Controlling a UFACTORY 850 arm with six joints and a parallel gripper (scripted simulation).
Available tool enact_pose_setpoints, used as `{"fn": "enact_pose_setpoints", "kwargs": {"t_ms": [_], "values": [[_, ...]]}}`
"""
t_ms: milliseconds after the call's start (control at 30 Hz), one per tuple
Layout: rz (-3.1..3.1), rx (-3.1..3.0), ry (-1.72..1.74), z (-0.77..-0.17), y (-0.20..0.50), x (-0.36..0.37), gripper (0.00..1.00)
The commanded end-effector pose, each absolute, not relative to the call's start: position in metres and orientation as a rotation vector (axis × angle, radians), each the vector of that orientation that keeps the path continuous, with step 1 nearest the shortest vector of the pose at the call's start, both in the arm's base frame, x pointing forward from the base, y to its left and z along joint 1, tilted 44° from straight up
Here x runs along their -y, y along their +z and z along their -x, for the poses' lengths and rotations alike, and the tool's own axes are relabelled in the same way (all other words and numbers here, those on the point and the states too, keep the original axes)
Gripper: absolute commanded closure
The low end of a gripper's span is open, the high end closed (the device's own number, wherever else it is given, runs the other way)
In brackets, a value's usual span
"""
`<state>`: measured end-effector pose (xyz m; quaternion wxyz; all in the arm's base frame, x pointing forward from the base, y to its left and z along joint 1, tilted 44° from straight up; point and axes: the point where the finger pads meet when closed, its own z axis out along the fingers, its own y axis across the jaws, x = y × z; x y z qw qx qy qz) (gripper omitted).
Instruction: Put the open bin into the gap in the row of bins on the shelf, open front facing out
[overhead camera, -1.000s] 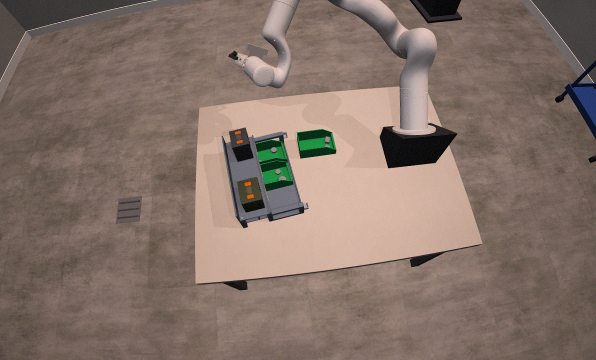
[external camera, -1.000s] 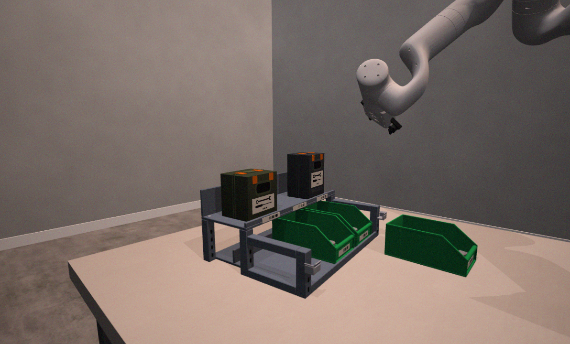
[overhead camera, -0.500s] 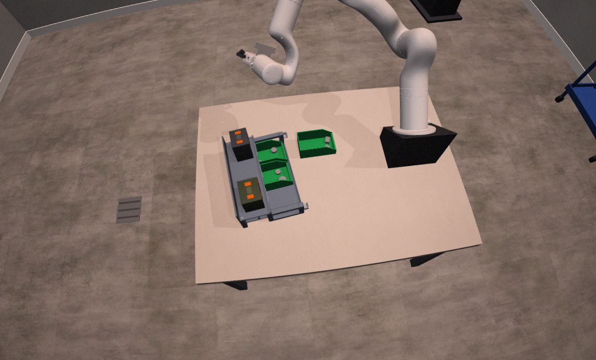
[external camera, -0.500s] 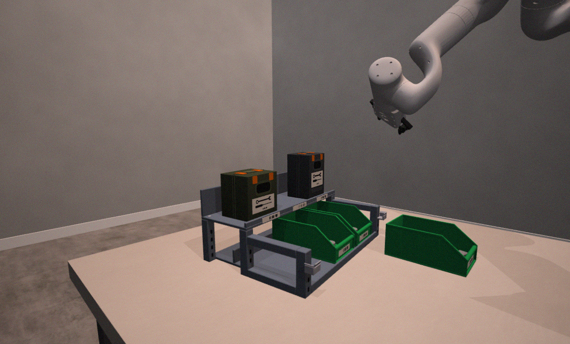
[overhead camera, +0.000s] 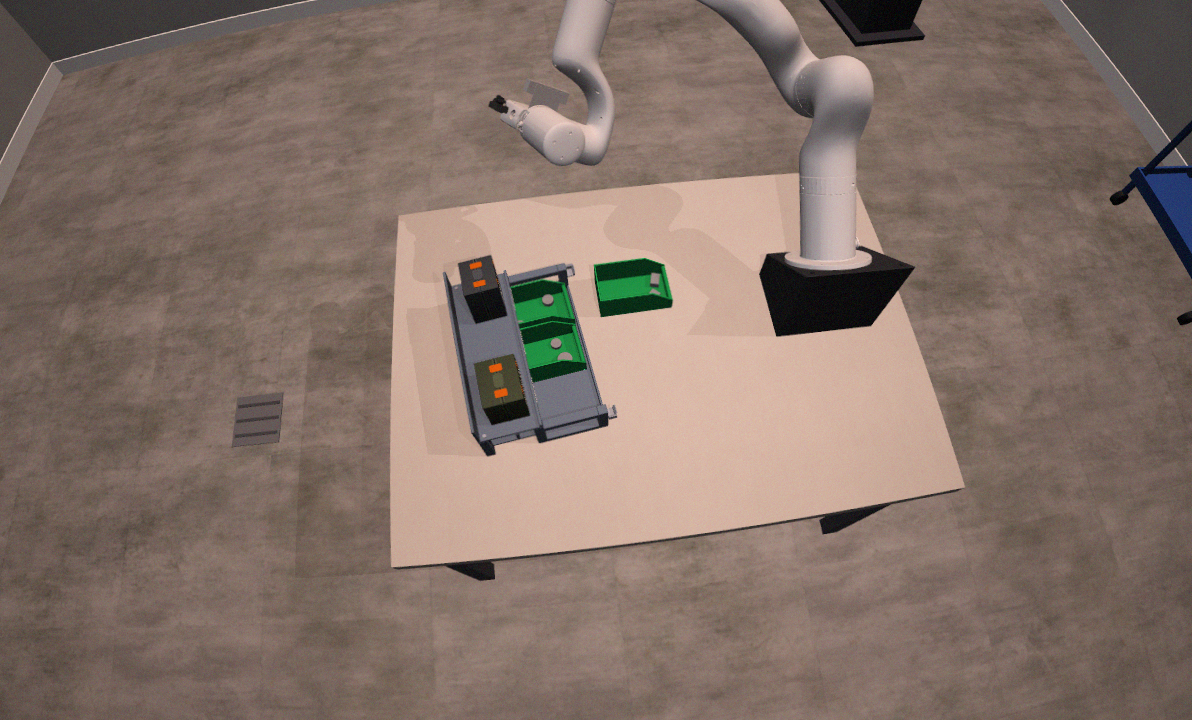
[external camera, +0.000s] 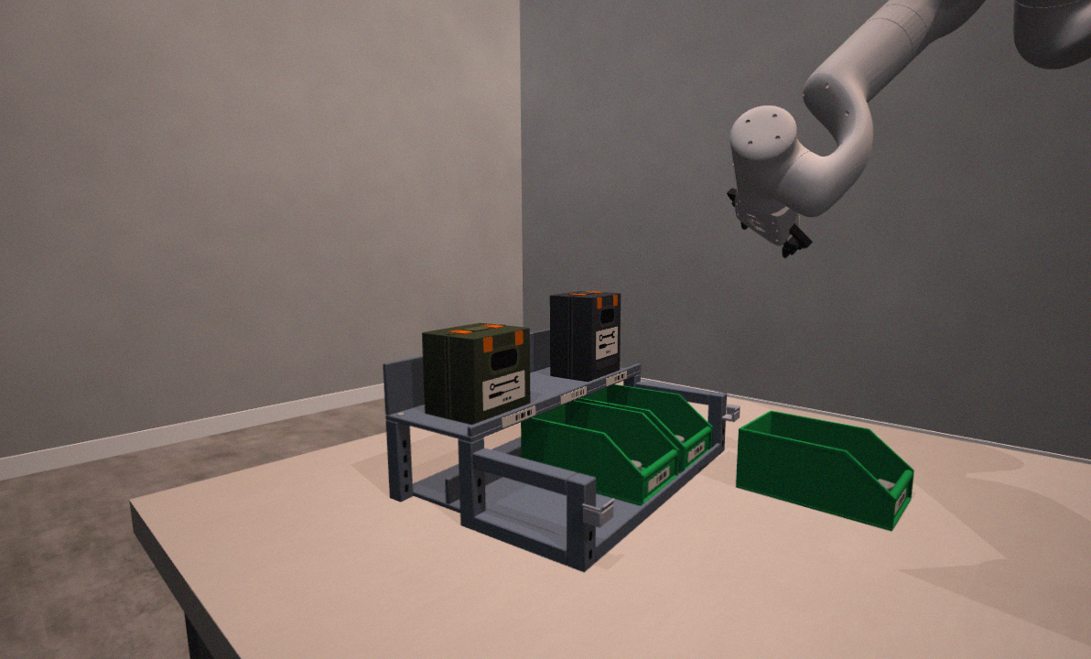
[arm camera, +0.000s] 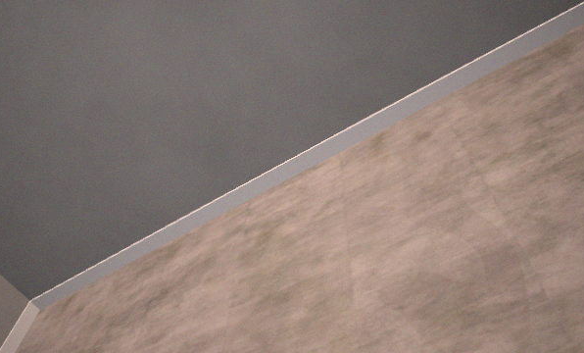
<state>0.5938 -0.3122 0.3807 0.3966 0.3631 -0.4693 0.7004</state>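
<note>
The loose green bin stands upright on the table, its low front turned away from the shelf, with small grey parts inside. The grey shelf holds two green bins side by side, a far one and a near one, with parts in them. The gap is at the shelf's near end, beside the near bin. My gripper is open and empty, high above and beyond the table's far edge. The wrist view shows only wall and floor.
The low upper board covers the bins' rear ends. It carries a black case and an olive case. Clips stick out at the shelf's front corners. The robot's black base stands at the table's right.
</note>
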Motion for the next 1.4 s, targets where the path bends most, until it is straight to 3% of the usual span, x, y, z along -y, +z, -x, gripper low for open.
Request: {"fn": "enact_pose_setpoints", "kwargs": {"t_ms": [0, 433, 600, 1367], "values": [[-0.919, 1.189, 1.776, -0.557, 0.386, 0.309, 0.0], [-0.919, 1.189, 1.776, -0.546, 0.387, 0.308, 0.0], [-0.919, 1.189, 1.776, -0.501, 0.391, 0.304, 0.0], [-0.919, 1.189, 1.776, -0.51, 0.39, 0.305, 0.0]]}}
